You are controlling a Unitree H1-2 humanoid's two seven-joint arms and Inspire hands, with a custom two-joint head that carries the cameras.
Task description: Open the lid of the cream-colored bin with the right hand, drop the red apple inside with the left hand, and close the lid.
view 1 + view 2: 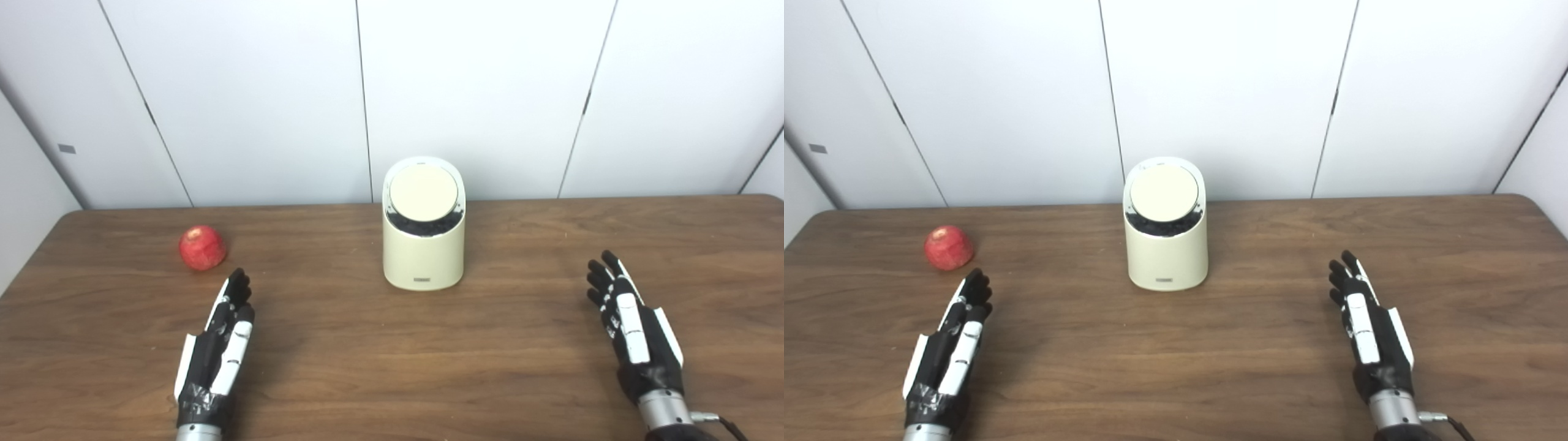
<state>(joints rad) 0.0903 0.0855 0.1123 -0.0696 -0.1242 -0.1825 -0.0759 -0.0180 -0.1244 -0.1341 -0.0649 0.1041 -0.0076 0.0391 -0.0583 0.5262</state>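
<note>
sitting shut, cream bin (pixel 423 248), lid (pixel 424 193) down

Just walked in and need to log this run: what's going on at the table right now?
Nothing is being handled yet. The left hand and the right hand both hover open over the wooden table, holding nothing. The red apple sits on the table just beyond the left hand, untouched. The cream-colored bin stands upright in the middle, apart from both hands, with its round lid down. So the lid has not been opened and the apple is not in the bin.
</note>
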